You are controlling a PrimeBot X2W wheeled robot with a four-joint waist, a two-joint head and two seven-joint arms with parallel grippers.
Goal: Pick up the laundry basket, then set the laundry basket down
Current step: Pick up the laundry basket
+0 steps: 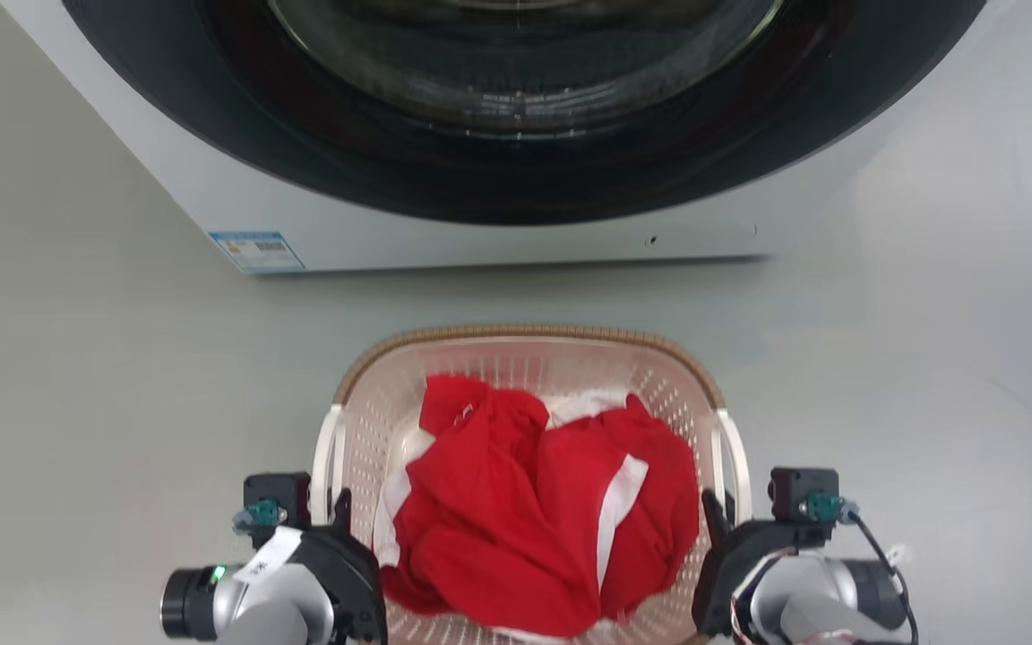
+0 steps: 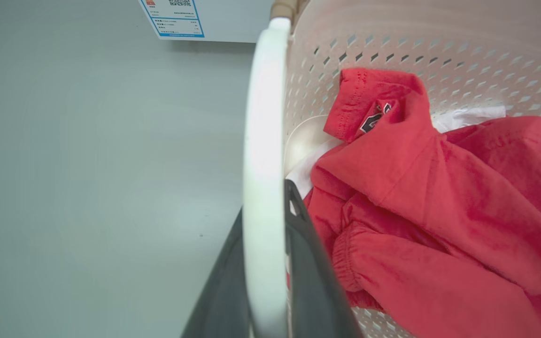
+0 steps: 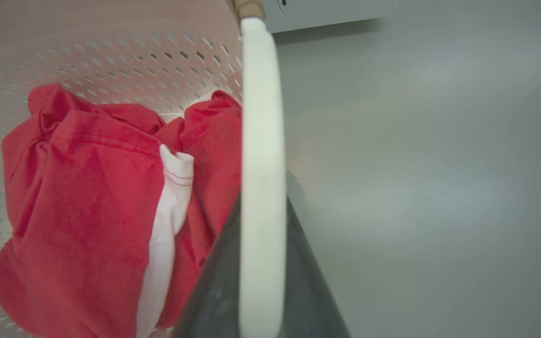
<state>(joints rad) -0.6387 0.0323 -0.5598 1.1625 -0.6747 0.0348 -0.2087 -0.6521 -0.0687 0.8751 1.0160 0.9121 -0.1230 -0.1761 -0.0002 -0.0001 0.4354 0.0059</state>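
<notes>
The laundry basket [image 1: 525,334], pale pink-beige and perforated with a brown woven-look rim, sits just in front of me, holding red and white clothes [image 1: 516,511]. My left gripper [image 1: 337,515] is shut on the basket's white left handle [image 2: 263,117], with one dark finger on each side of it in the left wrist view. On the other side, my right gripper [image 1: 718,518] is shut on the white right handle [image 3: 258,94] in the same way. I cannot tell whether the basket rests on the floor or hangs above it.
A white front-loading washing machine [image 1: 391,233] with a dark round door [image 1: 516,134] stands right behind the basket, a small gap between them. Grey floor [image 1: 77,376] spreads out to the left and right of the basket.
</notes>
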